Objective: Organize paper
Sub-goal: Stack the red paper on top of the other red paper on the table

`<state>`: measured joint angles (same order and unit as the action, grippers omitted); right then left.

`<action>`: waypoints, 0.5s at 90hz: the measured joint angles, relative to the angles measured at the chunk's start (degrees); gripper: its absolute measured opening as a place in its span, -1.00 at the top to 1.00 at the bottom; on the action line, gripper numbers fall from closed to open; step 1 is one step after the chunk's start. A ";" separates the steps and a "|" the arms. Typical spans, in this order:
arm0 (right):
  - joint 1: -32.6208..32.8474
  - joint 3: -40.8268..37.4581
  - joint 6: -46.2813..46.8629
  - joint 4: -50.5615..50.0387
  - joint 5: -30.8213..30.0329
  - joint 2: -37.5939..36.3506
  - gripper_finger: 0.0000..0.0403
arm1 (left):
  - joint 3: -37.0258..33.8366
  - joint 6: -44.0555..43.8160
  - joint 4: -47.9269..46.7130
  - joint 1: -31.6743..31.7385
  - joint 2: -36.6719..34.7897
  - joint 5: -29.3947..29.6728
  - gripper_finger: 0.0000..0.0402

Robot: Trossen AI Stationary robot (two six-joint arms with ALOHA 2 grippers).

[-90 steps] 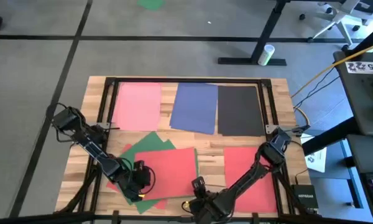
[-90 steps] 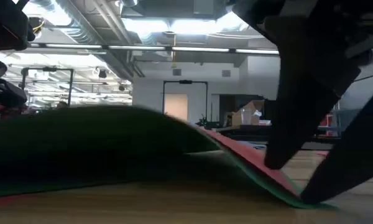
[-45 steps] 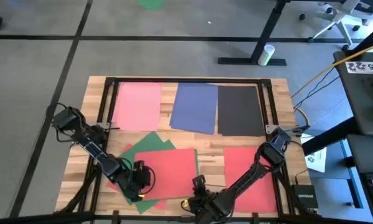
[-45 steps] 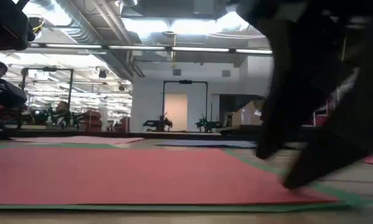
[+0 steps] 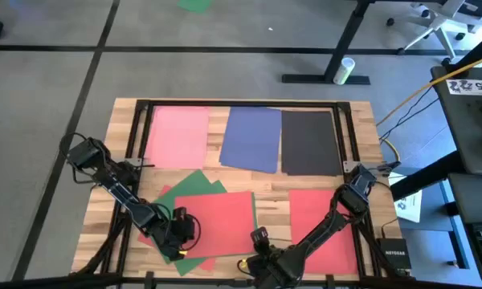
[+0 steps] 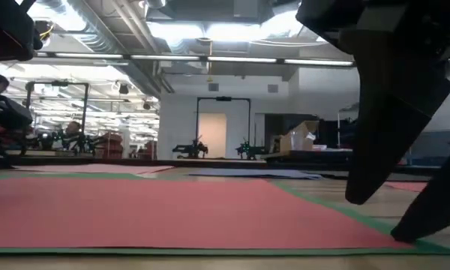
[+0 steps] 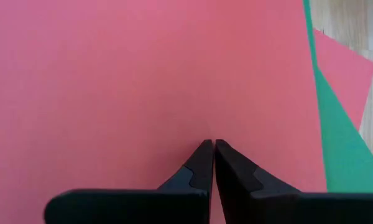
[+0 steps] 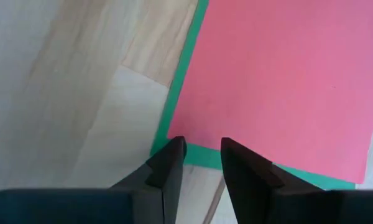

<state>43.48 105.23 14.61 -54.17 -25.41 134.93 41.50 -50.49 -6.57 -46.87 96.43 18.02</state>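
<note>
A red paper sheet (image 5: 222, 222) lies flat on green sheets (image 5: 191, 186) at the table's near middle. My left gripper (image 5: 181, 234) is shut, its tips (image 7: 212, 144) down on that red sheet's left part. My right gripper (image 5: 259, 238) stands open at the stack's near right corner. One of its fingers sits at the green sheet's corner (image 8: 170, 112), which sticks out from under the red sheet (image 8: 286, 81). In the low view the stack (image 6: 172, 210) lies flat, with the right gripper's fingers (image 6: 390, 142) beside it. My left gripper comes at the top red sheet (image 7: 174, 87) from above with its shut fingertips, toward the sheet's left edge. The sheet lies flat under them on the green one. My right gripper has one fingertip (image 6: 414, 234) low at the green sheet's near right corner; I cannot tell whether it touches.
Pink (image 5: 177, 136), blue (image 5: 253, 138) and black (image 5: 309, 143) sheets lie side by side along the far side. Another red sheet (image 5: 321, 229) lies at the near right. Bare wood (image 5: 271, 207) shows between the two red sheets. A black frame (image 5: 241, 104) borders the table.
The near part of the red and green stack, which arched up off the table a second ago, has dropped and lies flat. My right gripper has shifted a little toward the table's right edge, beside the stack's corner.
</note>
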 joint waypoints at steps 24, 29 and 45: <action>0.00 0.11 -0.15 1.84 3.13 -0.17 0.50 | 0.00 -0.06 0.00 0.00 -0.01 -0.02 1.00; 0.00 0.11 -0.19 1.84 3.30 -0.17 0.50 | 0.00 -0.08 0.00 0.00 -0.01 -0.04 1.00; -0.02 0.11 -1.62 1.90 3.70 -0.17 0.50 | 0.00 -0.08 0.00 0.00 0.02 -0.02 1.00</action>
<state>43.46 105.34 12.99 -52.27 -21.71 134.76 41.50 -50.57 -6.57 -46.87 96.44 18.00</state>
